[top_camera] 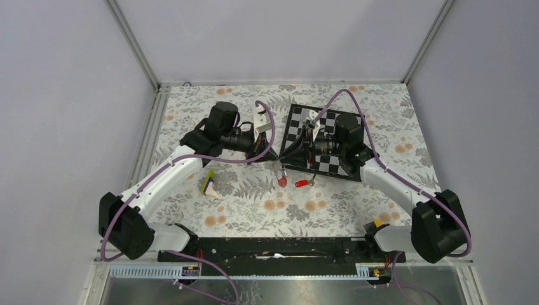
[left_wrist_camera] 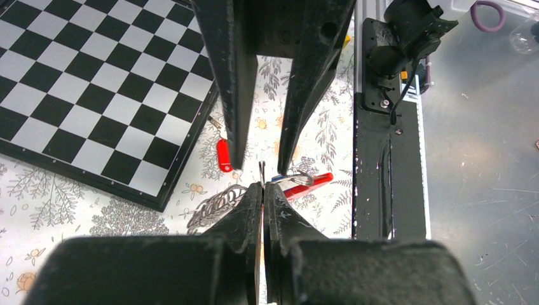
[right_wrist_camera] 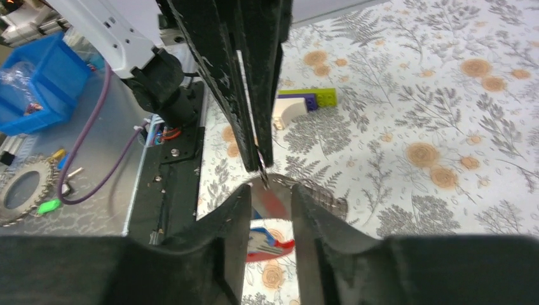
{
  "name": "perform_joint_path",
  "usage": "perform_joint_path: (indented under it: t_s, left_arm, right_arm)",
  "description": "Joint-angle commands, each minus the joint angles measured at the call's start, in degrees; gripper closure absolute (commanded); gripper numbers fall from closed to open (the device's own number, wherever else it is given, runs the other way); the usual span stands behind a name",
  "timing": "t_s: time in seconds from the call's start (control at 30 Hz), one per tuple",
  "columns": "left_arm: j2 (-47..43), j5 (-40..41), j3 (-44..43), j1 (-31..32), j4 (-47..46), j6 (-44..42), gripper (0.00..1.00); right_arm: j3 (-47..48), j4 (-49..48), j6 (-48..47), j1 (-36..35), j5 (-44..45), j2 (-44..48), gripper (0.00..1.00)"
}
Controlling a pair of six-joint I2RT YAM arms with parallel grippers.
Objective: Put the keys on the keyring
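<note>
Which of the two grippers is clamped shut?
The left gripper: its fingertips press tightly together, while the right gripper has a clear gap between its fingers.

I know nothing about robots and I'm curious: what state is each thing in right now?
Left fingers: shut, thin metal sliver at the tips.
Right fingers: apart.
Keyring: hanging above the table from the left fingers.
Red key: lying loose on the table, not on the keyring.
Chessboard: lying flat.

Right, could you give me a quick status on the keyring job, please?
Left gripper shut, pinching the keyring's thin metal end. Right gripper open, right beside it. Red key lying loose by the chessboard, nothing covering it.
</note>
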State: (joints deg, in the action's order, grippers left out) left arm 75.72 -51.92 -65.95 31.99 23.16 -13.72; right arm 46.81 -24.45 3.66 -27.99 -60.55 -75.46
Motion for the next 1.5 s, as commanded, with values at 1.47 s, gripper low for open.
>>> perform_joint_path:
  t_s: [1.47]
  left_arm:
    - [-7.84, 12.33, 0.8, -0.44, 8.57, -6.4, 1.0]
  right_arm:
    - [6.26, 47.29, -35.36, 1.06, 36.02, -15.83, 0.47]
